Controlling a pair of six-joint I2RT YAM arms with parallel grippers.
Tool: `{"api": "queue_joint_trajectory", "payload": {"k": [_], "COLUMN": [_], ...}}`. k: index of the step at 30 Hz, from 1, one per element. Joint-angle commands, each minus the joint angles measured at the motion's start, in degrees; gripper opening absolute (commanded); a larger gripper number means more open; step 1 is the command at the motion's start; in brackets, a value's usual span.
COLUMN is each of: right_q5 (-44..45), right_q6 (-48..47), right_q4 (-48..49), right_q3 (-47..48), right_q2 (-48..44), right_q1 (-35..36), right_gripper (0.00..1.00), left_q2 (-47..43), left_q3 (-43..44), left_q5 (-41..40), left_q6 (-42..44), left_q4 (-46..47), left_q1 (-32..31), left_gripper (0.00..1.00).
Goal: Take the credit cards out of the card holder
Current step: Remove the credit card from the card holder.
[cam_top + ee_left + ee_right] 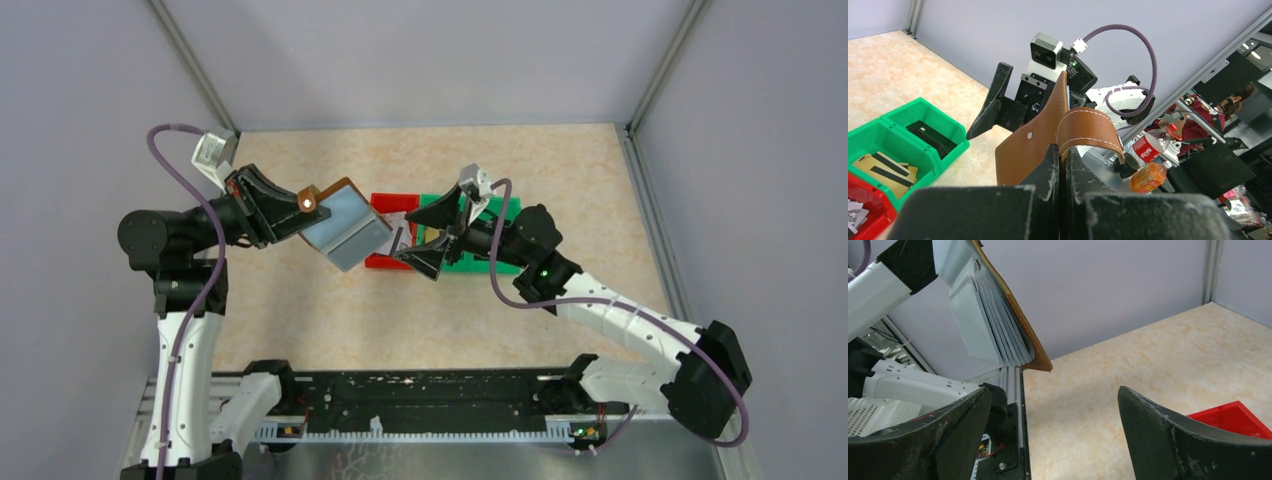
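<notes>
Your left gripper [1062, 160], pressed together, pinches the small brown leather folding card holder [345, 232] and holds it in the air. Its long axis slants down toward your right gripper [413, 250], whose fingers are spread wide just beside the holder's free edge, so the right arm is nearer the pockets. The right wrist view shows those pale grey-blue pockets fanned. Only the left wrist view shows gold, dark-striped credit cards [885, 167] lying in the green plastic bin [955, 147]. Whether any card remains inside the holder cannot be told.

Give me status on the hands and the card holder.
Left hand shut on card holder, held aloft. Right hand open, empty, beside it. Some credit cards in green bin. Nothing between.
</notes>
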Motion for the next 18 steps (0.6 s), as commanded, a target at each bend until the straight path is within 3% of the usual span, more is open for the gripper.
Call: {"api": "queue_joint_trajectory", "payload": {"k": [1, 18], "right_q5": [-0.3, 3.7], "right_q6": [-1.6, 0.3], "right_q4": [3.1, 4.5], "right_q3": [5.0, 9.3], "right_q2": [1.7, 8.0], "right_q1": [1.4, 2.1], "right_gripper": [0.96, 0.94], "left_q2": [-0.5, -0.7], "left_q3": [0.0, -0.2], "left_q5": [-0.1, 0.3], "left_q6": [-0.8, -1.4], "left_q4": [1.8, 2.4], "left_q1": [0.3, 0.3], "left_gripper": [0.0, 0.0]}}
